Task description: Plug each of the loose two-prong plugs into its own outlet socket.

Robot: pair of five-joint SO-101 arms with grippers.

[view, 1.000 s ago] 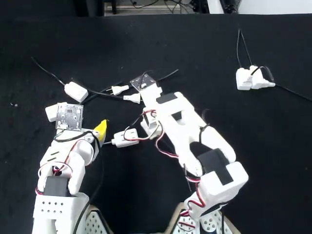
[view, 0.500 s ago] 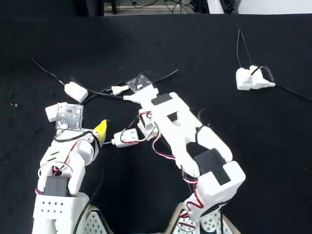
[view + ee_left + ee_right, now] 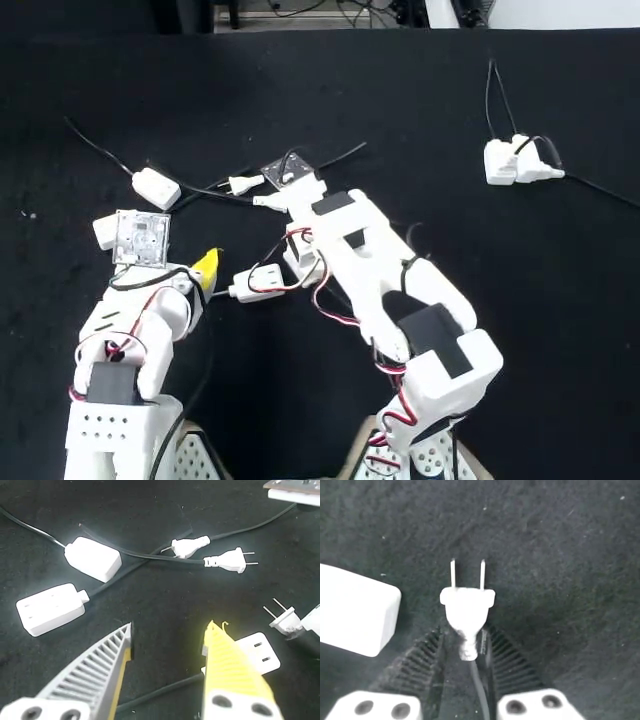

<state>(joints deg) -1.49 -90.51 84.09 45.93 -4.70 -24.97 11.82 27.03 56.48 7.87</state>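
Observation:
My right gripper [image 3: 465, 637] is shut on a white two-prong plug [image 3: 467, 605], prongs pointing away from it, beside a white outlet socket [image 3: 355, 610]. In the high view this gripper [image 3: 296, 264] sits under the middle arm, just right of that socket [image 3: 256, 283]. My left gripper [image 3: 167, 640] is open and holds nothing; its yellow finger [image 3: 207, 268] lies left of the same socket [image 3: 258, 652]. Two loose plugs [image 3: 190, 545] [image 3: 230, 560] lie farther out on their black cords. Two more sockets [image 3: 93, 558] [image 3: 50, 608] rest nearby. The held plug [image 3: 282, 620] shows too.
A black cloth covers the table [image 3: 420, 100]. At the far right a socket with a plug in it [image 3: 515, 160] lies with its cord trailing off. Black cords [image 3: 100, 150] cross the left half near the loose plugs [image 3: 243, 183] [image 3: 270, 201].
The right arm has shifted slightly left and its gripper has closed on the plug. The left arm has barely moved.

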